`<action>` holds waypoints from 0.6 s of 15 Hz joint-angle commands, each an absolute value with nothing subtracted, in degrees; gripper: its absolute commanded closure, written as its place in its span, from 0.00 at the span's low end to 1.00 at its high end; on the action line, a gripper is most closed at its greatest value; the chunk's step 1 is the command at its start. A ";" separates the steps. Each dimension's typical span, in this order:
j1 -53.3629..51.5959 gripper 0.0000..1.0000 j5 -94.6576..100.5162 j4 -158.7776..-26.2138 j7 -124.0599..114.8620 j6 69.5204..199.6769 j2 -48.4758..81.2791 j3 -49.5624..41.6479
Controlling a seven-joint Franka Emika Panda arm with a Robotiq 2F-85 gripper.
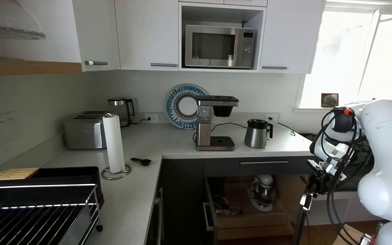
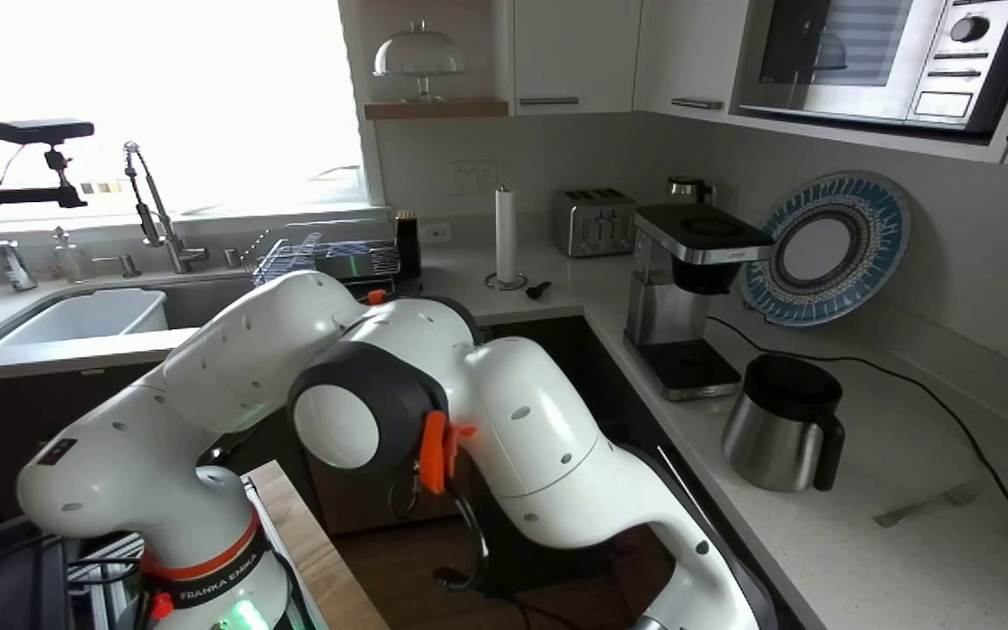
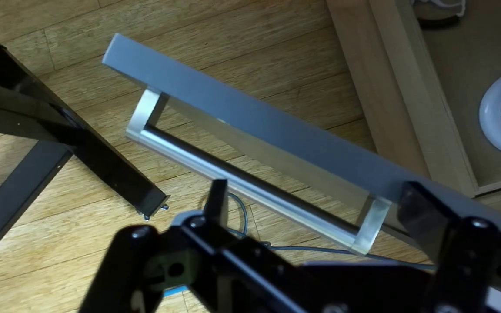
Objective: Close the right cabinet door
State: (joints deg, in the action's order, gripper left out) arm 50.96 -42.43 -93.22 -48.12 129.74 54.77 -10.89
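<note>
At the left of the cabinet (image 1: 288, 194), the left door (image 1: 211, 197) stands out too. It is not the one asked for, but a sweep that runs too far left could knock it. Right of it lies the tray (image 1: 250, 222), with the mixer (image 1: 264, 190) in its right half. Whether the tray juts past the cabinet's front I cannot tell; if it does, the closing door would strike it and jolt the mixer.

At the right of the cabinet is the right door (image 3: 255, 116), swung out towards the near side, its handle (image 3: 250, 188) on the right face. The gripper (image 3: 315, 189) hangs by that handle, jaws spread wide and clamped on nothing. The near finger (image 3: 218, 202) overlaps the handle in the wrist view; whether they touch cannot be judged. Should it hook there, backing off to the right would drag the door wider. The far finger (image 3: 424, 217) overlaps the door's top edge, towards what I take to be the hinge end. A push there would have poor leverage, and a tip riding too high would skid over the edge and leave the door standing out.

Farther right, loose cables (image 1: 344, 163) loop from the arm (image 1: 383, 146); a long reach left and far might catch one on the handle.
</note>
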 commanded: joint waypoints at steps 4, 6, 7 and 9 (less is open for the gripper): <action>49.98 0.00 -47.23 -93.07 -48.31 133.54 54.82 -11.59; 49.37 0.00 -50.92 -94.49 -48.59 138.53 53.43 -11.93; 48.82 0.00 -52.46 -95.27 -48.57 141.52 52.92 -12.26; 47.06 0.00 -53.58 -96.48 -49.77 146.62 52.50 -13.74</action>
State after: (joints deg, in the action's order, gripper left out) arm 49.77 -50.55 -93.45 -48.41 140.66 54.11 -11.44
